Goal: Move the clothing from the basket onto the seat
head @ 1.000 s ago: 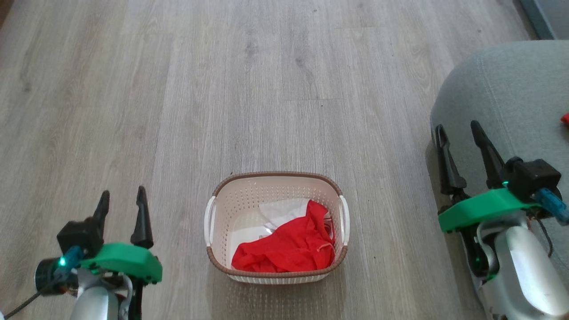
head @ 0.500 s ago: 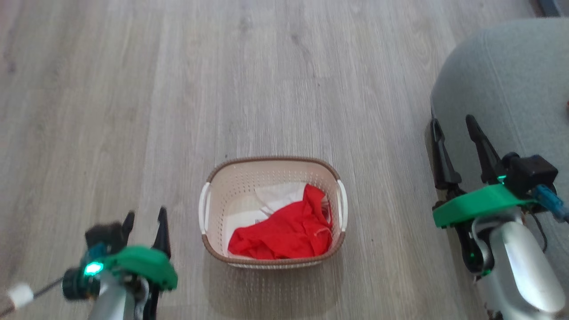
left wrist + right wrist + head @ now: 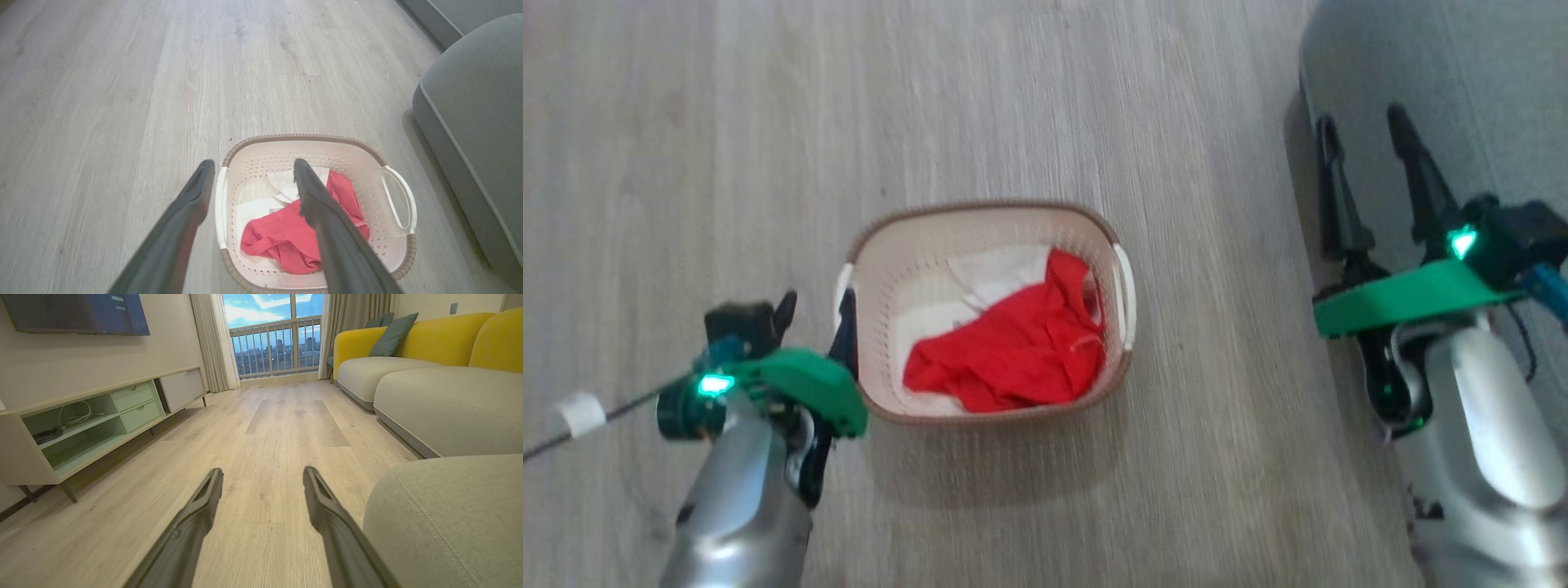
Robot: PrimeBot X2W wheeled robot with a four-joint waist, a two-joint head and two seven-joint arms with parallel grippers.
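Observation:
The cream basket (image 3: 980, 211) with a brown rim stands on the wood floor. Inside it lies the clothing: a crumpled red garment (image 3: 1013, 351) over a pale white cloth (image 3: 996, 273). My left gripper (image 3: 817, 306) is open at the basket's left handle, one finger outside the rim and one over it. From the left wrist, the open left gripper (image 3: 253, 163) straddles the left wall of the basket (image 3: 302, 137), above the red garment (image 3: 282, 237). My right gripper (image 3: 1362, 122) is open and empty beside the grey-green seat (image 3: 1486, 73).
The seat (image 3: 449, 514) fills the right side of the right wrist view, where the right gripper (image 3: 263, 471) points along the open floor. A low TV cabinet (image 3: 81, 424) lines the left wall and a yellow sofa (image 3: 429, 339) stands at the far right.
The head camera has tilted down, shifting the whole picture. My left gripper has moved down and right to the basket's left rim. The right gripper stays open by the seat.

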